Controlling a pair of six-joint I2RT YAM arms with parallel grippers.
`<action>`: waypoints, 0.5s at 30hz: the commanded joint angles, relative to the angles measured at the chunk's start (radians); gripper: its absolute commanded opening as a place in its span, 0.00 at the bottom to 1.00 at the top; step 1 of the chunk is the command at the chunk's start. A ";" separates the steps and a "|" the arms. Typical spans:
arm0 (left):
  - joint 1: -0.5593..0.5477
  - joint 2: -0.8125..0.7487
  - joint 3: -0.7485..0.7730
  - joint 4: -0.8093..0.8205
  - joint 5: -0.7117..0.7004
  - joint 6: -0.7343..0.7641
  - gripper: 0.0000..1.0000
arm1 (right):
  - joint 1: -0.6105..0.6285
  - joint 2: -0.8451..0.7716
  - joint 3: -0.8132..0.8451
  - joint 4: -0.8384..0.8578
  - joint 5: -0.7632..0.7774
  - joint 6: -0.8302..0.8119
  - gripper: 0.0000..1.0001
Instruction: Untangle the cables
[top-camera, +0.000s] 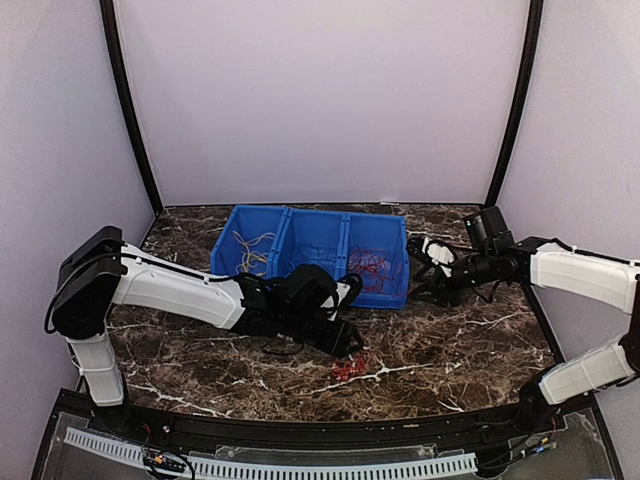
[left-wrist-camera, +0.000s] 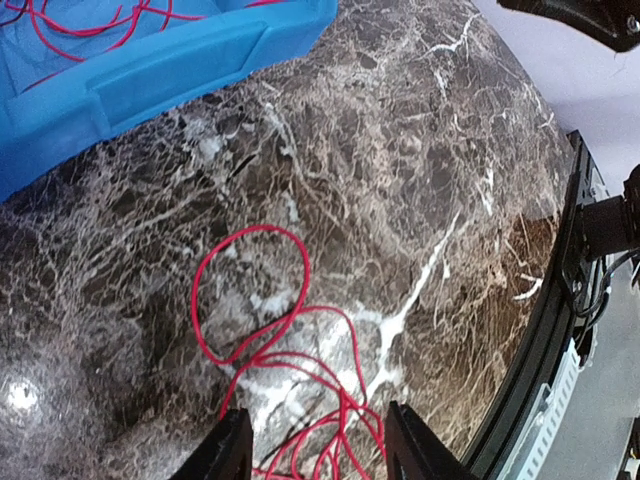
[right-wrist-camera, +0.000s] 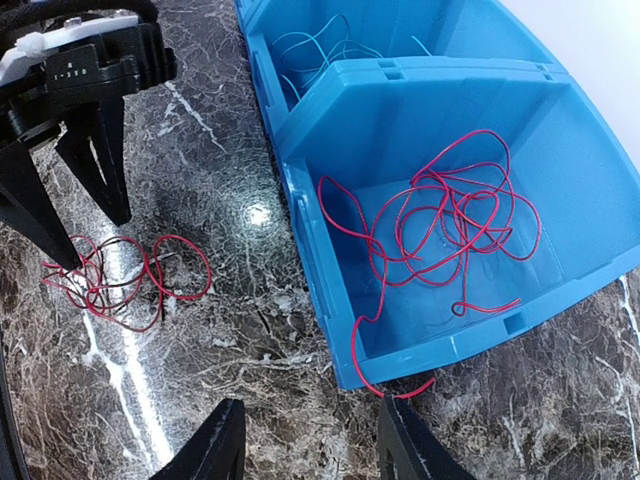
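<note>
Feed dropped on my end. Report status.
Left gripper open, straddling red cable tangle on table. Right gripper open, empty, beside blue bin. Nothing blocking.

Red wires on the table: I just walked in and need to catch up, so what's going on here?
The left tool, jaws open, straddles a loose red tangle lying on the marble table. The right tool hovers open and empty by the blue bin, where more red wires lie in one compartment.
</note>
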 joint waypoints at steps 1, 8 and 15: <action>-0.005 0.042 0.072 0.001 -0.025 -0.034 0.47 | -0.003 -0.003 0.003 0.027 -0.021 -0.005 0.48; -0.004 0.072 0.107 -0.056 -0.085 -0.070 0.47 | -0.003 -0.010 0.000 0.022 -0.037 -0.012 0.48; 0.032 0.018 0.025 0.031 -0.072 -0.116 0.50 | -0.003 0.013 0.008 0.010 -0.053 -0.020 0.48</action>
